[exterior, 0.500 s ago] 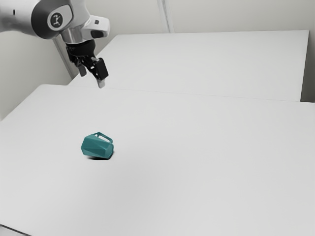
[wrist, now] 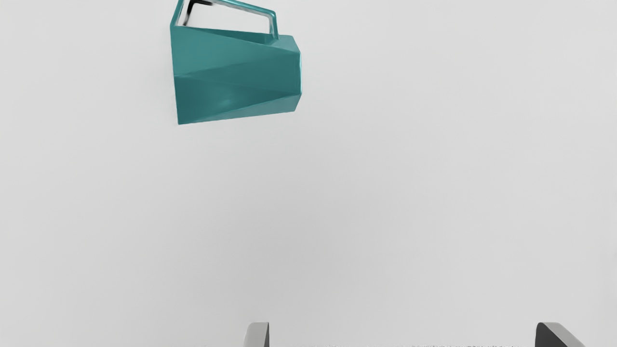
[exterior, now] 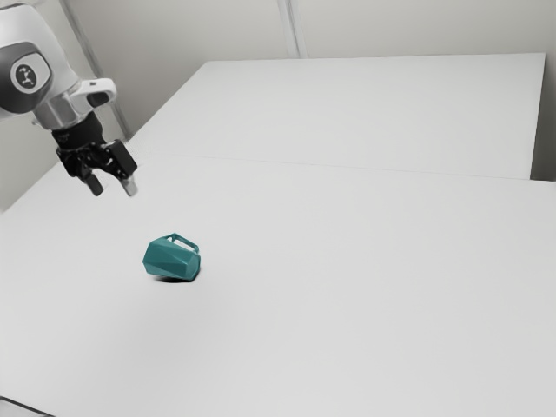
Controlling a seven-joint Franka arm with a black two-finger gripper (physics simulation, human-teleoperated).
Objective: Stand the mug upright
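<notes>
My gripper (exterior: 113,191) hangs above the table near the exterior view's left, up and to the left of the mug in that view. A teal faceted mug (exterior: 171,260) lies on its side on the white table, its handle facing up and away. In the wrist view the mug (wrist: 236,77) lies ahead of my gripper (wrist: 402,332), well apart from both fingertips. The two fingers stand wide apart with nothing between them.
The white table (exterior: 347,304) carries the mug, and a second white surface (exterior: 373,113) rises behind it. A dark line (exterior: 26,407) crosses the exterior view's lower left corner.
My arm has moved toward the exterior view's left and lower, bringing the hand down closer to the mug's height. The mug has not moved.
</notes>
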